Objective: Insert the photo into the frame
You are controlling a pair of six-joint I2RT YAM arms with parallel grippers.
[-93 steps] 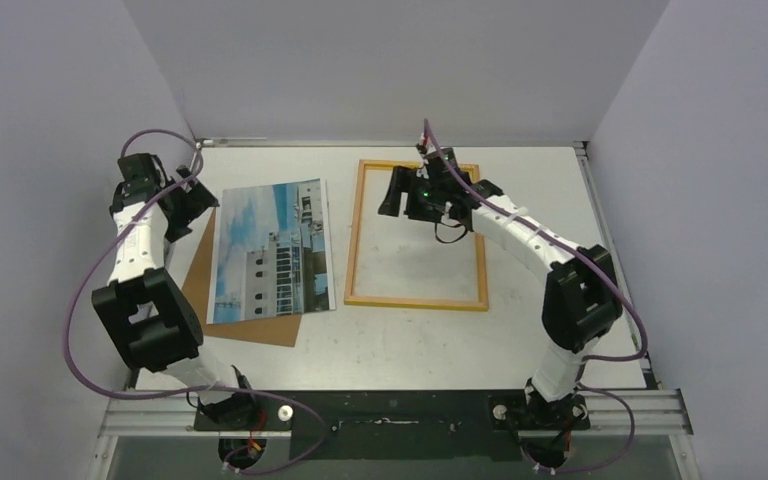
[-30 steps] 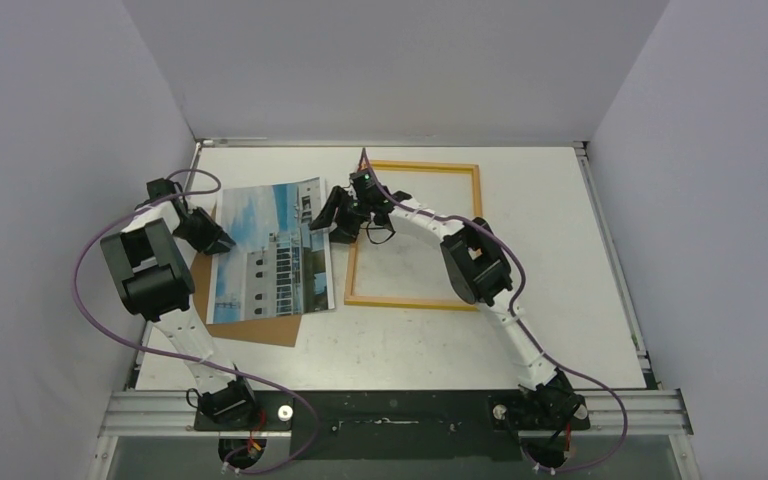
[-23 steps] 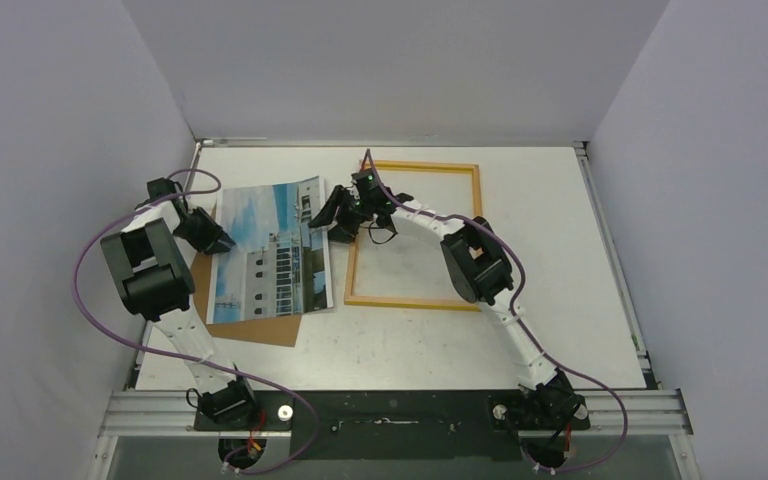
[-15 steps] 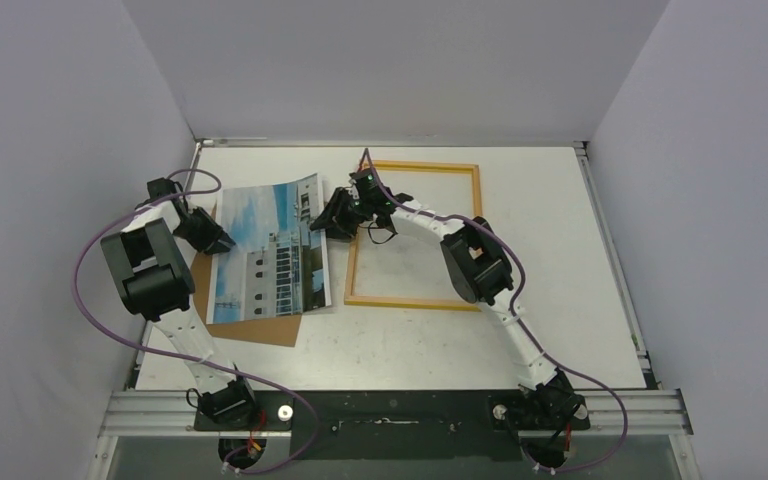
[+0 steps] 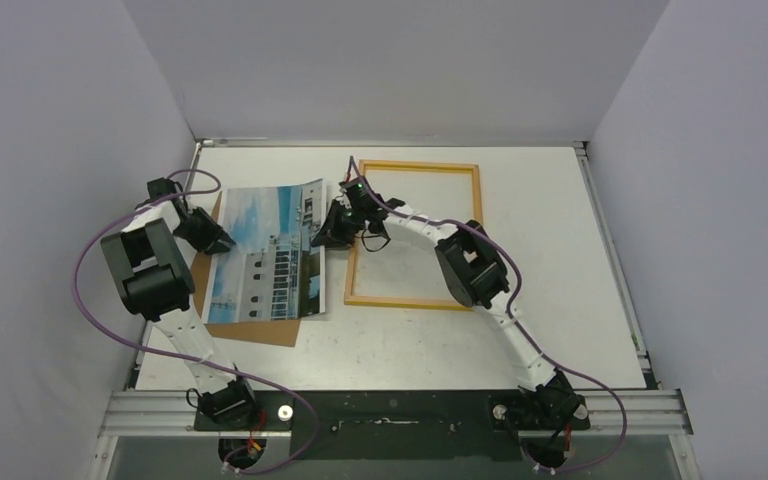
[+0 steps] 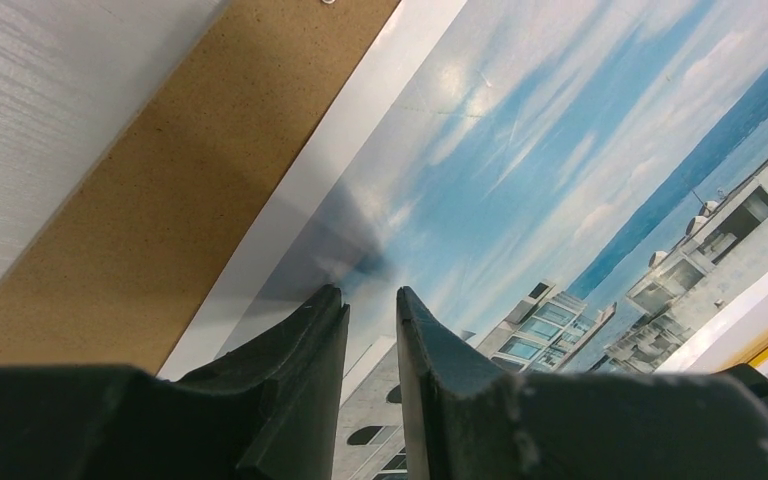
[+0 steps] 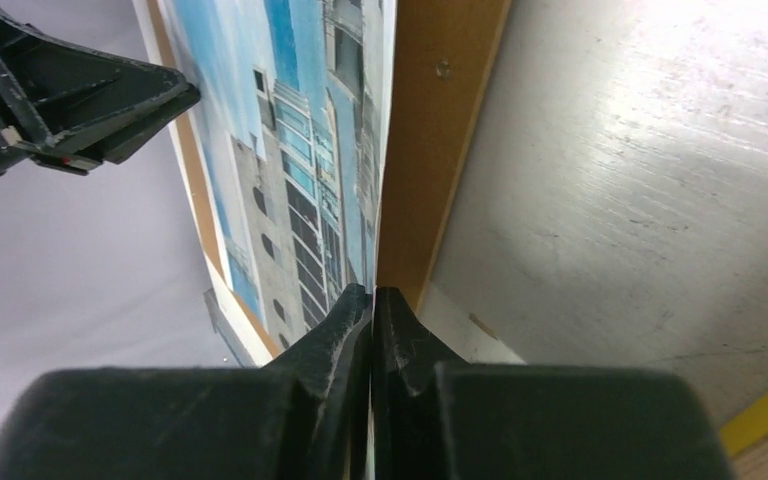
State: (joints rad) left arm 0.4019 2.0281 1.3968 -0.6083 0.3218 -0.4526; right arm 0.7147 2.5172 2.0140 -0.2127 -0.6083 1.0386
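the counter is open on the right side and along the near edge. the right arm lies across the frame, so the way in from the near right is blocked. the frame's far right corner is open. the right jaws pinch the photo edge just beside the frame. the left arm and the left wall crowd the photo's left side.

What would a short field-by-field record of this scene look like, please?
photo: lies on the backing board, its right edge raised
frame: flat on the table, right of the photo, nothing in it
left fingers: slightly apart, tips at the photo's left margin
right fingers: shut on the photo's right edge
task state: photo not yet in the frame
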